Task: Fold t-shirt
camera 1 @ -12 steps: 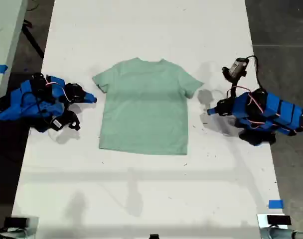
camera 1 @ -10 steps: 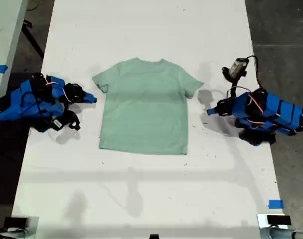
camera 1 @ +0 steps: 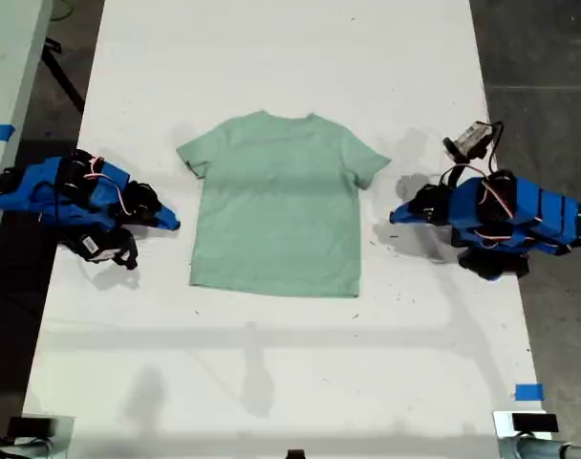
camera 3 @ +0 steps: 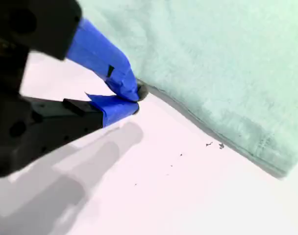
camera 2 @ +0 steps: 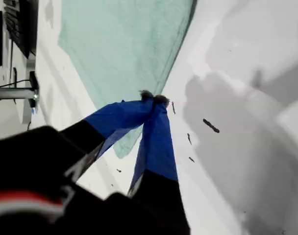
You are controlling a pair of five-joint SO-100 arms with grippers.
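The t-shirt [camera 1: 276, 206] is plain pale mint green, short-sleeved and round-necked. It lies spread flat and unfolded on the white table [camera 1: 290, 57], both sleeves out to the sides, neck toward the exterior view's top, hem toward its bottom.

In both wrist views the t-shirt [camera 2: 127, 54] is being cut off by the picture's edge; only parts of its hem and body are being shown.
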